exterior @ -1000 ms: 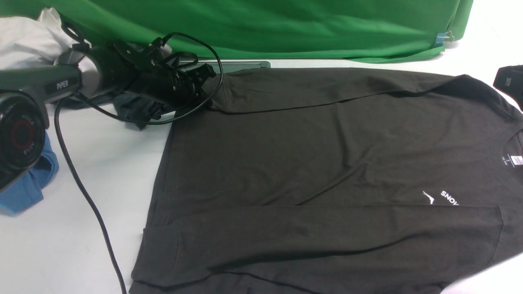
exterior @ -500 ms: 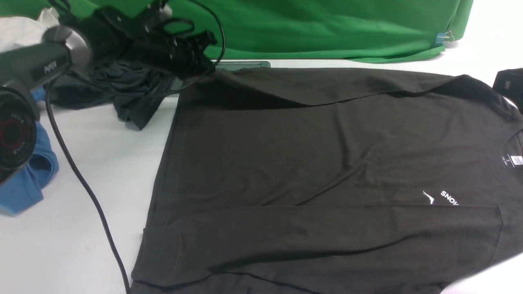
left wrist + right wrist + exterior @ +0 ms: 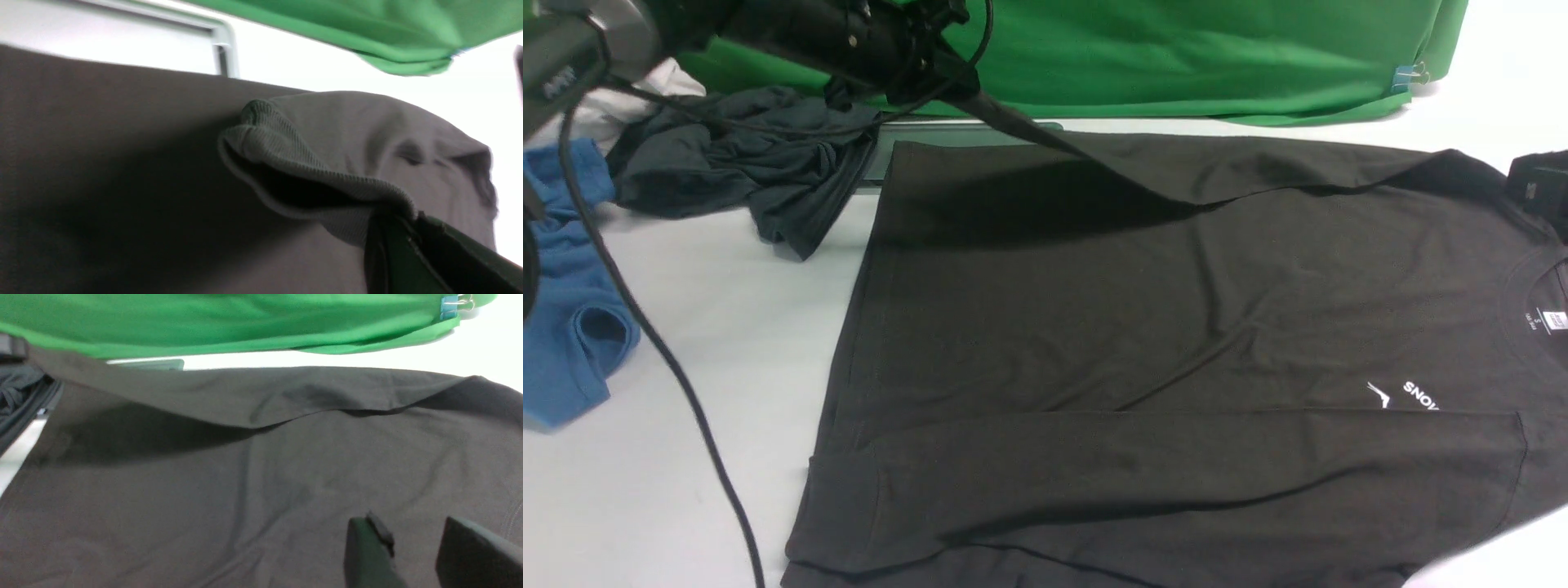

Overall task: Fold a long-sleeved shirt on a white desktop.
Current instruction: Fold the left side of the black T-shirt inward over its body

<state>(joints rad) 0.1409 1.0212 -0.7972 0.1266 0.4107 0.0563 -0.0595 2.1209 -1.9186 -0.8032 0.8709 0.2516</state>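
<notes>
Two grippers are over shirt (image 3: 1176, 327), which lies spread flat, logo side up, on desk (image 3: 727, 343). Left gripper (image 3: 964, 88) is clamped tight on ribbed cuff (image 3: 294, 163) of far sleeve (image 3: 1143, 163), above shirt's far hem corner. Sleeve is taut & lifted off shirt body w/ shadow beneath. Right gripper (image 3: 412, 547) hangs over shirt nr collar, jaws partly apart, nothing btwn them. Near sleeve lies folded across shirt's near side. Grey garment (image 3: 752, 180) & blue top (image 3: 572, 327) sit beyond shirt's hem.

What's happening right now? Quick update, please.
Left claw shut on shirt, cuff raised. Right claw open above shirt. Grey garment off to left, nothing blocking.
</notes>
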